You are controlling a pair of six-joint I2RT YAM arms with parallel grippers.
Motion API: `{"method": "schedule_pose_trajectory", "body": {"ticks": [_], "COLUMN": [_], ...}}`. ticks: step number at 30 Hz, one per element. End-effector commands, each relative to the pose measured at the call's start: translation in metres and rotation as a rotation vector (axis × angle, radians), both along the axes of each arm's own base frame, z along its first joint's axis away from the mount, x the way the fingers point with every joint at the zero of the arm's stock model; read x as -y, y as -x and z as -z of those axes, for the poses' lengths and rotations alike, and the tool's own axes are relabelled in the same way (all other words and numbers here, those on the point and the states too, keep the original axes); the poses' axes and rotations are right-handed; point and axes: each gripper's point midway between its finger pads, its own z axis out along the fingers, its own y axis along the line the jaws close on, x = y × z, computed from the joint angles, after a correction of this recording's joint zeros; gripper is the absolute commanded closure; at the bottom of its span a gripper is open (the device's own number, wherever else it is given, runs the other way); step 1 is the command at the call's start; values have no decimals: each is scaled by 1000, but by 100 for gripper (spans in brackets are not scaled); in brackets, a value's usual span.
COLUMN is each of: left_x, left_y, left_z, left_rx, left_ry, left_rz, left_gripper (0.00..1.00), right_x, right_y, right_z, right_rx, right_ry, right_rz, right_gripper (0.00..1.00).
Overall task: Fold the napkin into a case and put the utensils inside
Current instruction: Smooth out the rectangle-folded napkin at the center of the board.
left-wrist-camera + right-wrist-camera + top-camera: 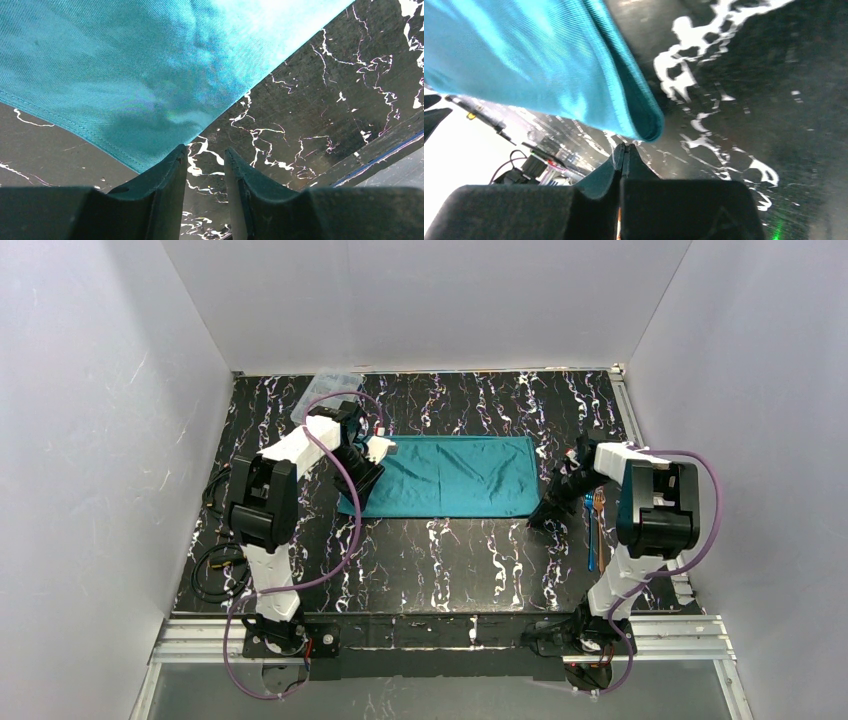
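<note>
The teal-green napkin (455, 475) lies folded into a wide flat rectangle in the middle of the black marbled table (440, 560). My left gripper (362, 485) sits at its left end. In the left wrist view the gripper (206, 160) is open, nothing is between its fingers, and the napkin's (125, 65) hemmed corner lies just beyond the left fingertip. My right gripper (538, 518) is at the napkin's near right corner. In the right wrist view the gripper (625, 147) is shut and empty, just short of the napkin's (539, 60) doubled corner. The utensils (595, 520) lie on the table beside the right arm.
A clear plastic box (330, 385) stands at the back left of the table. Black cables (215, 570) coil at the left edge near the left arm's base. White walls enclose the table on three sides.
</note>
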Motion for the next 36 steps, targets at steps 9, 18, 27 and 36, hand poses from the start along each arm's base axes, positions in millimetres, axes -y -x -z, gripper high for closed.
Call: {"method": "schedule_pose_trajectory", "body": {"ticks": [9,18,27,36], "left_x": [-11,-20,-35,-53], "left_y": [-4,-12,-8,-10], "left_z": [-4,8,28,47], "left_rx": [40,53,65,118], "left_ry": [-36,-85,-154,-225], "left_rz": [31,27,52,82], "left_gripper": [68,69,69,69], "right_x": [-10,7,13,17], "right_y": [-31,-28,-22,-23], "right_z": [-28,12,20,14], "right_rx": [100,34,21,36], "right_ry": [-76,43,83,94], "right_rz": [25,44,47,59], "right_gripper": [99,99,99,99]}}
